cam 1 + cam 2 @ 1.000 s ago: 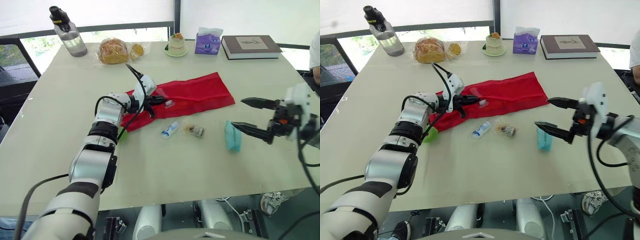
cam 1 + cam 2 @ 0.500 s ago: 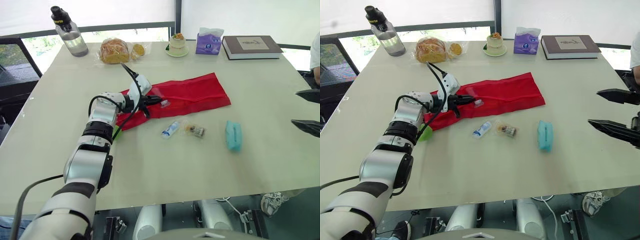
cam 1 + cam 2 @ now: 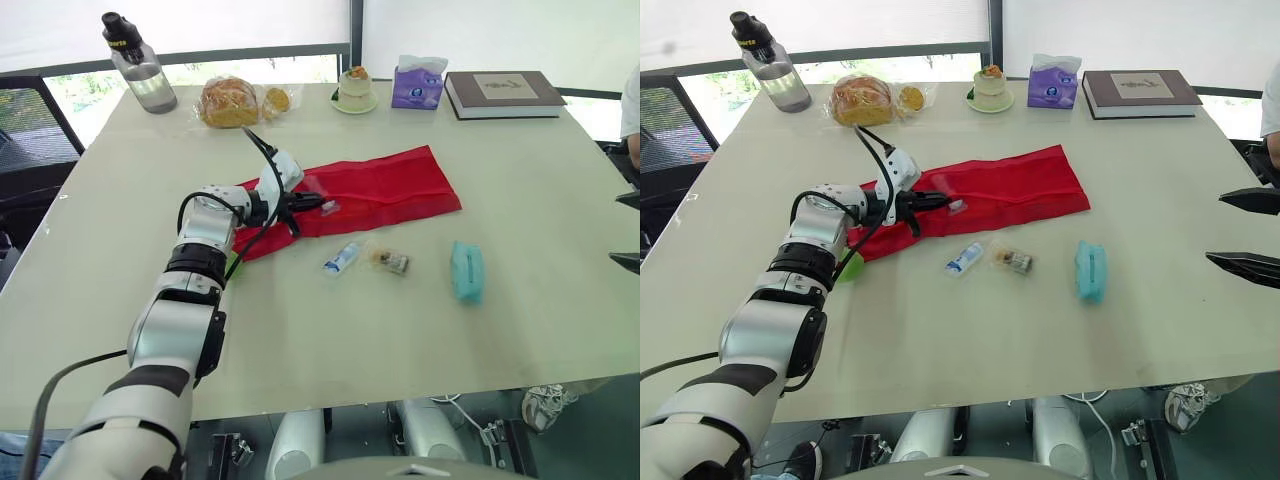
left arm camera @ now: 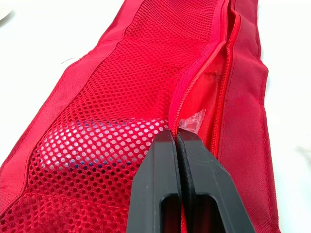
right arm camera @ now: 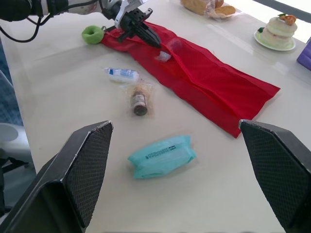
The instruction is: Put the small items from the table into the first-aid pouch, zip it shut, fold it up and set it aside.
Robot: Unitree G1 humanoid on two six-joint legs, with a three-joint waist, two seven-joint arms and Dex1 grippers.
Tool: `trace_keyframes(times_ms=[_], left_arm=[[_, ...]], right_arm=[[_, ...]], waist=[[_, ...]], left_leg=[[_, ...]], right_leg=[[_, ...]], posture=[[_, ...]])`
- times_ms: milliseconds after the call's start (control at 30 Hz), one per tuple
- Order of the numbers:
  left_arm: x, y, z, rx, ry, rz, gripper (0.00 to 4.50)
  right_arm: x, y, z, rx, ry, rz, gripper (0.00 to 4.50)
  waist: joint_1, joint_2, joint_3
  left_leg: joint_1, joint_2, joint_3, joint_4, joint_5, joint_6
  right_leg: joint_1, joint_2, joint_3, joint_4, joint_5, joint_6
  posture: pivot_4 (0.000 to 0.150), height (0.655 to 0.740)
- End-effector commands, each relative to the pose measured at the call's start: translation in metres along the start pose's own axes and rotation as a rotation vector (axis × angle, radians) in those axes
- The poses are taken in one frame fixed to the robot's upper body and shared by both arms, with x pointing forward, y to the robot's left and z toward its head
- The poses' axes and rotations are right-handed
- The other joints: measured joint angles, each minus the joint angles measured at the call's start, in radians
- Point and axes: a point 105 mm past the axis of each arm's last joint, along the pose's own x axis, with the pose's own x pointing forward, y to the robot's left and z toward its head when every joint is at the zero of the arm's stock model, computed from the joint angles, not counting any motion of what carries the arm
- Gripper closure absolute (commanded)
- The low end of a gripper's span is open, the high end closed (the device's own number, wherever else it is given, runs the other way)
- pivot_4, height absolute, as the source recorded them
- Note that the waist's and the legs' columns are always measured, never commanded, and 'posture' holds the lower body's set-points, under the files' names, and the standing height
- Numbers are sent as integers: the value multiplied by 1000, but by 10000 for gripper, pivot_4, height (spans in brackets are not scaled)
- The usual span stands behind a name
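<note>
At bench [image 3: 300, 330] middle, pouch [image 3: 385, 185]: our left gripper [image 3: 321, 203] sits closed at its zip [image 4: 226, 73].
Right gripper [image 3: 1215, 228]: wide open by right edge.

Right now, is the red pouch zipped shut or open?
Open: the pouch lies spread flat, and its zip gapes beside the shut left gripper, lining showing inside.

Left gripper [image 4: 176, 135] pinched — right [image 3: 1216, 229] seemingly spread.
</note>
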Motion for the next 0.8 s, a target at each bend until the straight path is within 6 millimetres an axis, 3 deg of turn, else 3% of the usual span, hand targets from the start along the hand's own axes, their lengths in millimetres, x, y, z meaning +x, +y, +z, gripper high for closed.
trace_keyframes(times_ms=[33,367,667,800], left_arm=[[-2,4,11,36,-24,11,45000],[2,2,12,43,-25,7,45000],[1,2,11,54,-19,7,45000],[2,1,10,56,-21,5,45000]], right_arm=[[34,2,2,-67,-15,36,663],[153,17,3,-168,-4,198,663],[236,28,1,-349,77,280,663],[262,36,-6,-431,145,336,663]], waist=[[-3,0,0],[-1,1,1],[0,1,1],[1,1,1]], left_leg=[[0,0,0,0,0,0],[-1,0,0,1,0,0],[-1,0,-1,2,0,0],[-2,0,-2,2,0,0]], right_leg=[[0,0,0,0,0,0],[-1,0,0,0,0,0],[-1,0,-1,1,0,0],[-1,0,-2,2,0,0]], posture=[[1500,7400],[1500,7400],[1500,7400],[1500,7400]])
